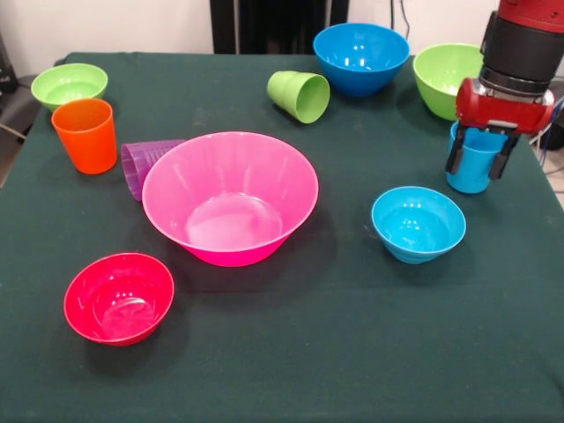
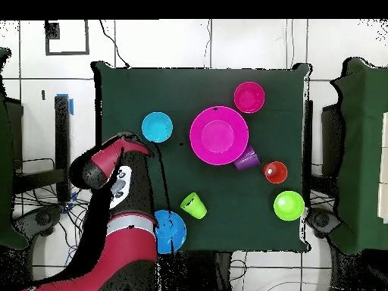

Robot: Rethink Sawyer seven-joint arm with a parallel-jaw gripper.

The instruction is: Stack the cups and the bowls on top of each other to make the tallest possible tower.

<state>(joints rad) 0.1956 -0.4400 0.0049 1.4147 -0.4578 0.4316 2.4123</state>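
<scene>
The large pink bowl (image 1: 230,197) sits empty near the middle of the dark green tabletop (image 1: 317,352), so no tower stands yet; every piece lies apart on the cloth. Touching the pink bowl's left rim, the purple cup (image 1: 144,164) lies on its side, and just left of it the orange cup (image 1: 85,134) stands upright. Farther left and back is a small green bowl (image 1: 69,85). In front of the pink bowl, to the left, rests the small red bowl (image 1: 118,297); to its right sits the small light blue bowl (image 1: 418,223). Behind the pink bowl the light green cup (image 1: 300,95) lies tipped on its side, with the medium blue bowl (image 1: 360,57) just beyond it and the medium green bowl (image 1: 448,79) at the far right. At the right edge the light blue cup (image 1: 471,165) stands upright, and the red and black gripper (image 1: 480,161) reaches down over it, its dark fingers (image 1: 456,155) straddling the cup's sides, though whether they press the cup cannot be told.
</scene>
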